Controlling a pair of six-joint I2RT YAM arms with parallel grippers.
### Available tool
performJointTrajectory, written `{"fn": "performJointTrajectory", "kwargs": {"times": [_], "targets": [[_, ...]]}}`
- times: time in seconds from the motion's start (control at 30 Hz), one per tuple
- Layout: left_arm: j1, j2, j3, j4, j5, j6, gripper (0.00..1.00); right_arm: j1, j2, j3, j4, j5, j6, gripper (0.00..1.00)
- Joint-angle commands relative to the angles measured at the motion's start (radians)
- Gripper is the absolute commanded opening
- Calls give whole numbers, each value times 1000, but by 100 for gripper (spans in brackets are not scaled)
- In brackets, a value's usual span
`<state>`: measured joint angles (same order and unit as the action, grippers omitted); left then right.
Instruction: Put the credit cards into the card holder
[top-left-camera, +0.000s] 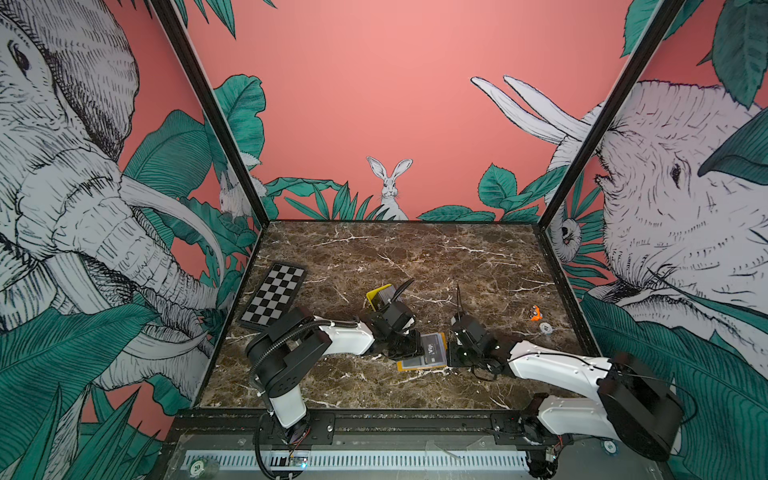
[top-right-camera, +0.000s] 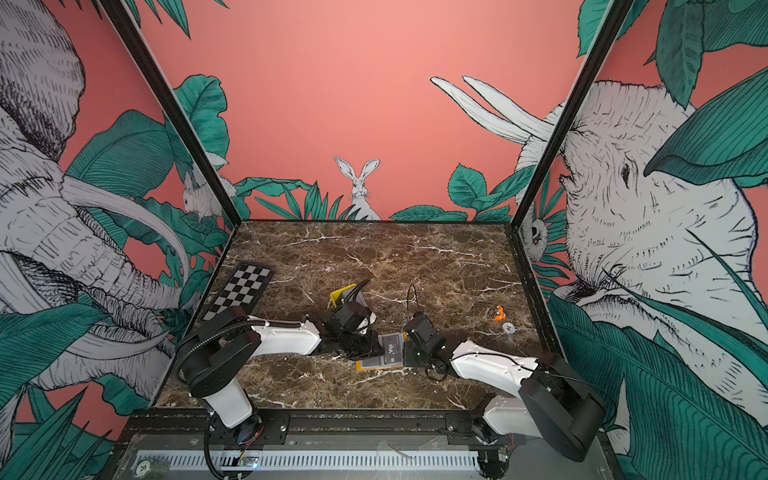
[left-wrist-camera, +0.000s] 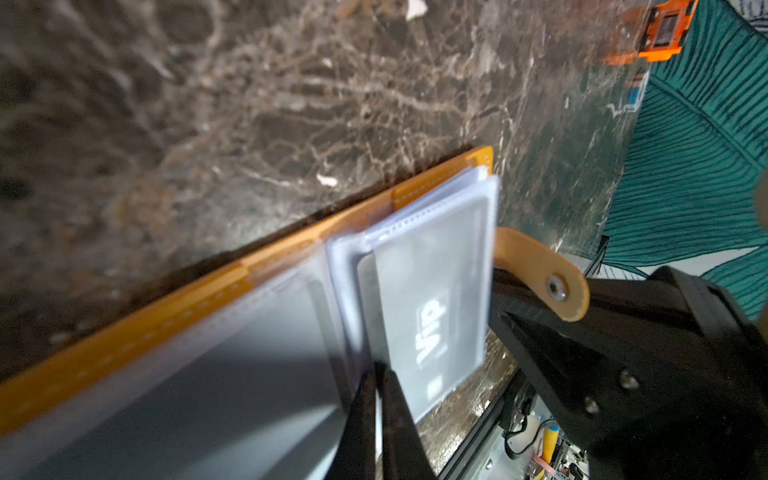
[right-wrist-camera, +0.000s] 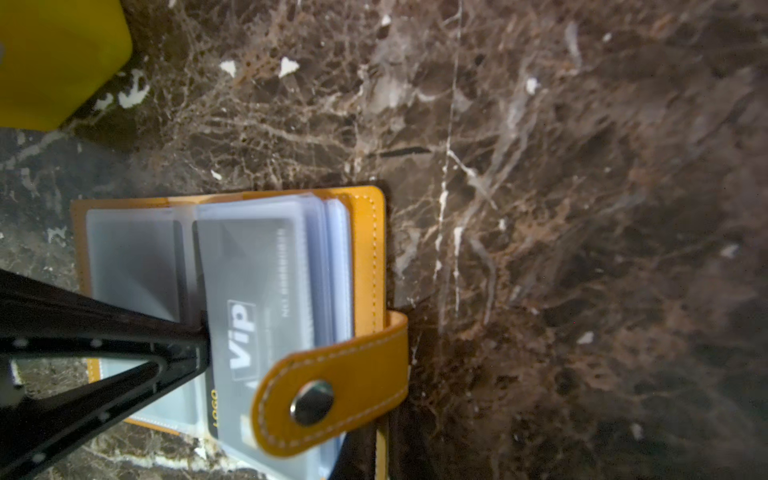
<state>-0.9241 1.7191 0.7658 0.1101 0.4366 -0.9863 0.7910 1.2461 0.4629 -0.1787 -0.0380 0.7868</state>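
Brown marble table (top-left-camera: 415, 257) lies bare toward 12 o'clock; at 9 o'clock of the open orange-yellow leather card holder (top-left-camera: 419, 361) the left gripper (left-wrist-camera: 376, 370) presses shut on its middle beside the sleeved black VIP credit card (right-wrist-camera: 249, 324), while for the right gripper (top-left-camera: 454, 354) at 3 o'clock I cannot tell the grip.

On table (top-left-camera: 415, 257): card holder (top-left-camera: 405, 366) front centre, card (top-left-camera: 434, 349) in its sleeve; tray (top-left-camera: 379, 292) behind it; checkerboard plate (top-left-camera: 274, 297) left; toy (top-left-camera: 535, 311) right.

tray (top-left-camera: 380, 288): half behind left arm (top-left-camera: 345, 338) | card holder (left-wrist-camera: 124, 345): cut off, blurred
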Motion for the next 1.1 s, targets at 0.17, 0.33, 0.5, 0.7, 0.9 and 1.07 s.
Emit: {"fn": "performJointTrajectory", "kwargs": {"times": [0.17,0.33,0.5,0.7,0.9,1.07], "targets": [[-10,36,26,-41,-27,21,7,-13,-163,-50,-21,-5,41,14],[-11,37,26,-46,-25,24,6,-28,-167,-70,47,-67,55,16],[-11,29,22,-49,-28,25,6,-30,-120,-72,117,-127,52,17],[-12,17,17,-39,-24,19,6,-30,-91,-69,201,-208,32,17],[-11,-36,5,-50,-40,29,12,-30,-85,-56,190,-204,13,16],[-5,-120,3,-121,-98,71,17,-29,-57,-33,195,-215,9,16]]}}
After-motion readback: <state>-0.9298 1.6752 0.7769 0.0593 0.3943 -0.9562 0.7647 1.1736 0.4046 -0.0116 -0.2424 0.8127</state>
